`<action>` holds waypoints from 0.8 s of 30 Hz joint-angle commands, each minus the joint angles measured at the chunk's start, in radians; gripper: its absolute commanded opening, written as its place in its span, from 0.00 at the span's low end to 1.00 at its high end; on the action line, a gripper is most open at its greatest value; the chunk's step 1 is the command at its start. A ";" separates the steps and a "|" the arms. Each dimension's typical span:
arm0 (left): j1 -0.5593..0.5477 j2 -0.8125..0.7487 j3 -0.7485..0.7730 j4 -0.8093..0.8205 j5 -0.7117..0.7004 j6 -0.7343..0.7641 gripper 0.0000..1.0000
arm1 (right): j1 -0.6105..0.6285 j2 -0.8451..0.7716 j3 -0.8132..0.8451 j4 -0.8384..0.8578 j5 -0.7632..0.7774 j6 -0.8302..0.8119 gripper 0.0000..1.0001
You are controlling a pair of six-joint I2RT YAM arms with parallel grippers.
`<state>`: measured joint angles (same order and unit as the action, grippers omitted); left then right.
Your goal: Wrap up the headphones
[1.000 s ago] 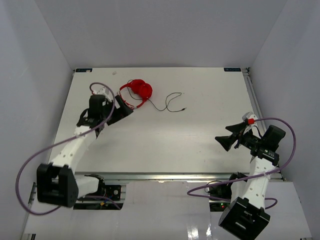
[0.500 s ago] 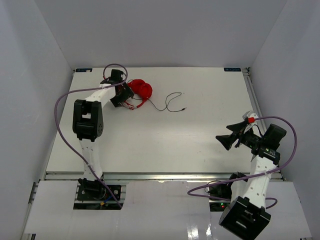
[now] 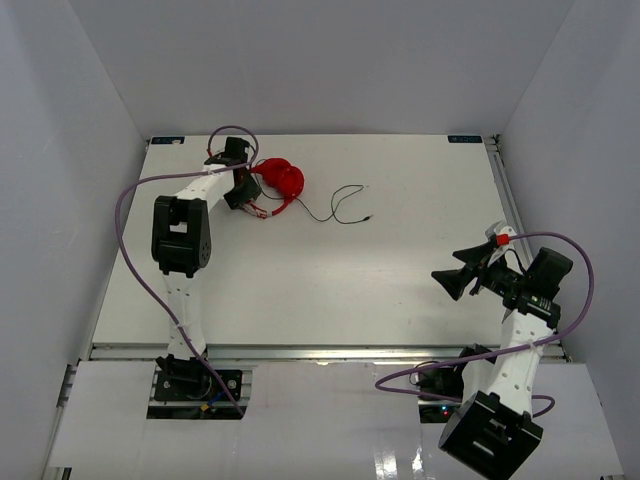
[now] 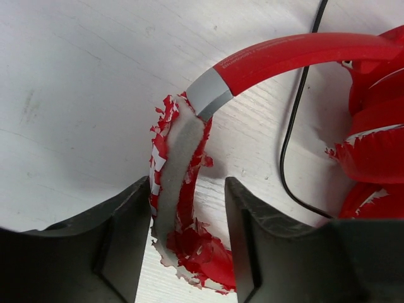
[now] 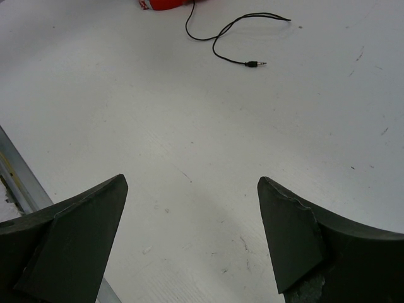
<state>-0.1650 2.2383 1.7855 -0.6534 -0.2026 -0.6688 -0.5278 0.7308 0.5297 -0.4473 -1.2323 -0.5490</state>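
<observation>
The red headphones point(image 3: 283, 180) lie at the far left of the white table, their ear cups point(image 4: 375, 145) folded together. Their thin black cable point(image 3: 335, 205) trails right to a plug point(image 5: 254, 63). My left gripper point(image 3: 247, 193) is down at the headband point(image 4: 284, 57). In the left wrist view its jaws point(image 4: 186, 189) stand on either side of the headband's peeling red-and-grey padding. The padding touches the left finger, with a gap to the right finger. My right gripper point(image 3: 447, 268) is wide open and empty, above the table's right side point(image 5: 192, 182).
The cable point(image 4: 287, 158) runs under the headband close to my left gripper's right finger. A metal rail point(image 3: 505, 200) lines the table's right edge, and one point(image 5: 12, 170) shows at the left of the right wrist view. Grey walls enclose the table. Purple robot cables point(image 3: 130, 240) loop off both arms.
My left arm has swung from the table's near left out to the far left and set its jaws around the headband. The right arm has not moved.
</observation>
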 commanded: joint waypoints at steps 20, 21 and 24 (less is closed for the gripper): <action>-0.034 -0.653 -0.378 0.129 0.345 0.192 0.00 | 0.085 0.011 0.157 -0.240 -0.106 -0.267 0.90; -0.042 -0.738 -0.392 0.117 0.363 0.184 0.00 | 0.115 0.039 0.213 -0.237 -0.068 -0.244 0.90; -0.069 -0.853 -0.429 0.090 0.420 0.139 0.00 | 0.327 0.072 0.296 -0.136 0.110 -0.144 0.90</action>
<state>-0.2029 1.5979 1.3714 -0.6083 0.0547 -0.4838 -0.3913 0.7707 0.7015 -0.6451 -1.2636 -0.7410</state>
